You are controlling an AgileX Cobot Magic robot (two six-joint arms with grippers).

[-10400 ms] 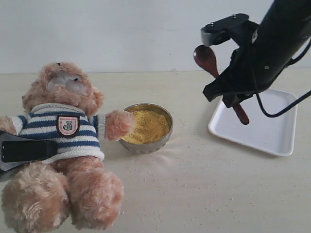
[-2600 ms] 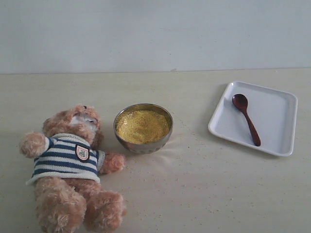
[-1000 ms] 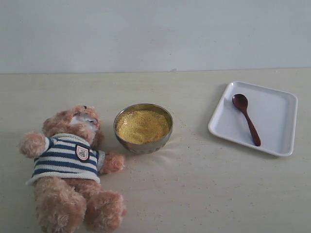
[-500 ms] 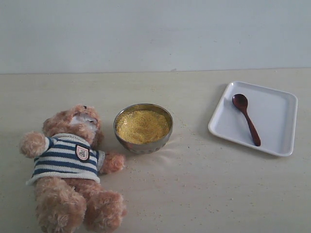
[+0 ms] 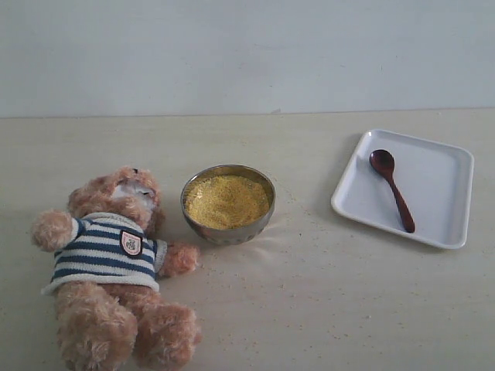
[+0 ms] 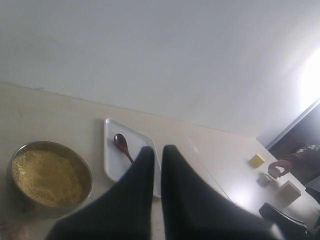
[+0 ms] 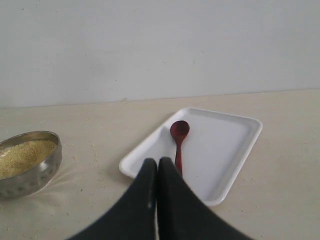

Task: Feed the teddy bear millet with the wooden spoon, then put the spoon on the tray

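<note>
The teddy bear [image 5: 108,255] lies on its back at the front left in its striped shirt. Beside its paw stands the metal bowl [image 5: 227,202] heaped with millet [image 5: 227,200]. The wooden spoon [image 5: 392,188] lies loose on the white tray [image 5: 441,185] at the right. Neither arm shows in the exterior view. My left gripper [image 6: 158,150] is shut and empty, high above the table, with the bowl [image 6: 47,172], spoon [image 6: 122,146] and tray [image 6: 111,162] below it. My right gripper [image 7: 157,162] is shut and empty, short of the tray [image 7: 225,150] and spoon [image 7: 178,137].
Stray millet grains [image 5: 232,286] are scattered on the beige table around the bowl. A pale wall stands behind the table. In the left wrist view, small yellow blocks [image 6: 257,160] and a person's hand [image 6: 280,167] show far off beyond the table.
Ten seconds ago the right gripper held the spoon above the tray and the left one held the bear; both have since withdrawn. Nothing on the table has moved over the last second.
</note>
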